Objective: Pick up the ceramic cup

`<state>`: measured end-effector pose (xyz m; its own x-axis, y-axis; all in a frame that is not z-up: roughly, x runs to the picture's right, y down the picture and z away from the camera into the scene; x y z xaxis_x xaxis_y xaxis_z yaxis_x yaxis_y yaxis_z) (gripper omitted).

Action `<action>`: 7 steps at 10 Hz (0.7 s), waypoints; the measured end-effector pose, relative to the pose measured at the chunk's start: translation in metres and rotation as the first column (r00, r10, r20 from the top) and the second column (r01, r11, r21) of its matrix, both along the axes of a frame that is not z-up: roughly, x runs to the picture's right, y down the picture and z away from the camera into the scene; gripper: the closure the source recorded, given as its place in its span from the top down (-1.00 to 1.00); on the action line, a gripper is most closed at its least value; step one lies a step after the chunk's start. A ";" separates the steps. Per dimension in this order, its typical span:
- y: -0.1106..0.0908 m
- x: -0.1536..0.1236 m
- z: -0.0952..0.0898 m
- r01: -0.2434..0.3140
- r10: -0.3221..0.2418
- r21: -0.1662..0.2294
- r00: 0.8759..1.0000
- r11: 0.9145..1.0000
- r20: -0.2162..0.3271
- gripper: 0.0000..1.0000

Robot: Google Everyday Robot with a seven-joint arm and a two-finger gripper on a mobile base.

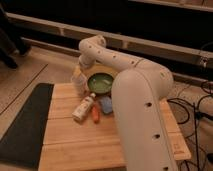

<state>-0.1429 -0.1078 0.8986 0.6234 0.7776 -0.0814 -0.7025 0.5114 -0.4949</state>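
The gripper (79, 76) is at the far left corner of the bench (65, 135), directly above the ceramic cup (78, 86). Contact between them cannot be determined. The arm (142, 100) hides the right side of the bench and part of the blue object (106, 104). The bottom picture edge cuts off the arm, the bench's near edge and the black mat (25, 125). The orange object (96, 114) cannot be identified.

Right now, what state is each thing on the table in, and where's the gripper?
cup: upright on the table, left of the bowl, under the gripper.
bowl: upright, looks empty.
bottle: lying on its side.
gripper: above the cup, at the table's far left.
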 end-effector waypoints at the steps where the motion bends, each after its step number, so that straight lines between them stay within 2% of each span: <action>1: -0.003 -0.002 0.007 0.010 -0.010 0.001 1.000 1.000 0.005 0.30; 3: -0.012 -0.009 0.022 0.031 -0.031 0.003 0.999 1.000 0.020 0.30; 5: -0.010 -0.016 0.033 0.044 -0.043 -0.012 0.998 0.999 0.037 0.30; 7: 0.006 -0.017 0.046 0.056 -0.054 -0.062 0.998 0.996 0.036 0.30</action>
